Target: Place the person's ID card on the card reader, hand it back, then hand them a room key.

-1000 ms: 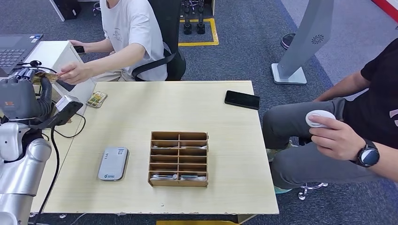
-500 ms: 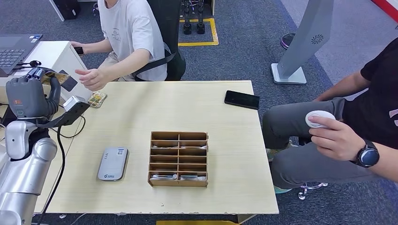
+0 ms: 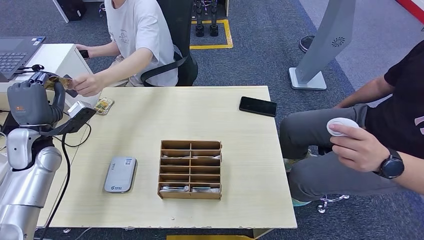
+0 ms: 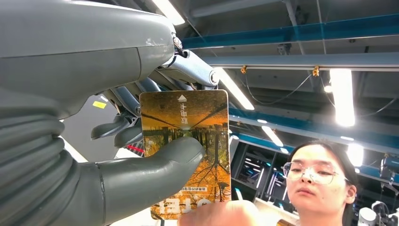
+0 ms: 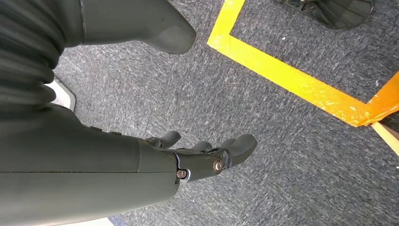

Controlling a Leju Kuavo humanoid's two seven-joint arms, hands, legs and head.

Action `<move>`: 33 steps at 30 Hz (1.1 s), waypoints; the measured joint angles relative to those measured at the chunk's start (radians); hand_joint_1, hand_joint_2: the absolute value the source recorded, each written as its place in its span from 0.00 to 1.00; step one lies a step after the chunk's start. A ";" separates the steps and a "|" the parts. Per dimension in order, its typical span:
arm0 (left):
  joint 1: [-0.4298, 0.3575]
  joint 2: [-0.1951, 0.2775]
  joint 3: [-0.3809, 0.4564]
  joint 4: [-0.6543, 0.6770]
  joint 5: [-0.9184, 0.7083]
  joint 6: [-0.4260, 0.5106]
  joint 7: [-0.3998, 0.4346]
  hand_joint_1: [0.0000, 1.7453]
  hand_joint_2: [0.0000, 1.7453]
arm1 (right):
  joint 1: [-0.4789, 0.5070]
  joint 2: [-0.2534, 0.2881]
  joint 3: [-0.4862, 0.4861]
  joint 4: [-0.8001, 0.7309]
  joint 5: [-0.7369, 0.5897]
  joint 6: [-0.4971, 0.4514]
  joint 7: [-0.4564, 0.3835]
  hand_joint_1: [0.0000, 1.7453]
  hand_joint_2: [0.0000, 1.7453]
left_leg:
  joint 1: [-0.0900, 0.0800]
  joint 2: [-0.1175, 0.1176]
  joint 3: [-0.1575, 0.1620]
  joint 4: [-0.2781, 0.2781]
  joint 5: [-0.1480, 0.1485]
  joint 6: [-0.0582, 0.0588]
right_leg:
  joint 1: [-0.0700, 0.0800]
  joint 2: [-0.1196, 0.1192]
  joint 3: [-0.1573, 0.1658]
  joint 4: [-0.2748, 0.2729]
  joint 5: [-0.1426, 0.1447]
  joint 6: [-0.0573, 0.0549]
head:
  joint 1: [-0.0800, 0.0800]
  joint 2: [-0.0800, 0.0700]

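My left hand (image 3: 32,102) is raised past the table's left edge and pinches an orange picture card (image 3: 62,80) between thumb and fingers. In the left wrist view the card (image 4: 188,141) stands upright under my thumb (image 4: 155,165), and a person's fingertip (image 4: 226,214) touches its free end. The seated person's hand (image 3: 87,84) reaches to the card. The grey card reader (image 3: 120,174) lies on the table's near left. A wooden slotted box (image 3: 190,169) beside it holds several key cards. My right hand (image 5: 207,155) hangs over carpet, fingers apart, holding nothing.
A second card (image 3: 103,105) lies at the table's far left corner and a black phone (image 3: 257,106) at the far right. A laptop (image 3: 15,52) sits on a side desk. Another person (image 3: 380,145) sits right of the table holding a white round device.
My left hand moved slightly right with the card. The seated person's hand let go and pulled back half a second ago, and now reaches to the card again.
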 joint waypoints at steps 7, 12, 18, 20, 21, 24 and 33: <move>0.000 0.000 -0.004 0.000 0.014 -0.002 -0.004 0.00 1.00 | 0.000 0.000 0.000 0.000 0.000 0.000 0.000 0.00 1.00 | 0.000 0.000 0.000 0.000 0.000 0.000 | 0.000 0.000 0.000 0.000 0.000 0.000 | 0.000 0.000; 0.000 0.000 -0.004 0.000 0.040 -0.002 -0.006 0.00 1.00 | 0.000 0.000 0.000 0.000 0.000 0.000 0.000 0.00 1.00 | 0.000 0.000 0.000 0.000 0.000 0.000 | 0.000 0.000 0.000 0.000 0.000 0.000 | 0.000 0.000; 0.000 0.000 -0.004 0.000 0.048 -0.006 -0.006 0.00 1.00 | 0.001 0.000 0.000 0.000 0.000 0.000 0.000 0.00 1.00 | 0.000 0.000 0.000 0.000 0.000 0.000 | 0.000 0.000 0.000 0.000 0.000 0.000 | 0.000 0.000; -0.001 0.000 -0.004 0.000 0.053 -0.012 -0.006 0.00 1.00 | 0.001 0.000 0.001 0.000 0.000 -0.001 0.000 0.00 1.00 | 0.000 0.000 0.000 0.000 0.000 0.000 | 0.000 0.000 0.000 0.000 0.000 0.000 | 0.000 0.000; -0.002 -0.001 -0.004 0.000 0.055 -0.015 -0.006 0.00 1.00 | 0.001 0.000 0.001 0.000 0.000 -0.002 0.000 0.00 1.00 | 0.000 0.000 0.000 0.000 0.000 0.000 | 0.000 0.000 0.000 0.000 0.000 0.000 | 0.000 0.000; -0.004 -0.003 -0.004 0.000 0.058 -0.021 -0.005 0.00 1.00 | 0.001 0.000 0.001 0.000 0.000 -0.002 0.000 0.00 1.00 | 0.000 0.000 0.000 0.000 0.000 0.000 | 0.000 0.000 0.000 0.000 0.000 0.000 | 0.000 0.000; 0.067 -0.007 -0.010 -0.093 0.383 -0.312 -0.086 0.00 1.00 | 0.014 0.000 0.000 0.000 -0.009 -0.003 -0.003 0.00 1.00 | 0.000 0.001 0.000 0.000 -0.001 0.000 | 0.000 0.001 0.000 0.000 0.000 0.000 | 0.000 0.000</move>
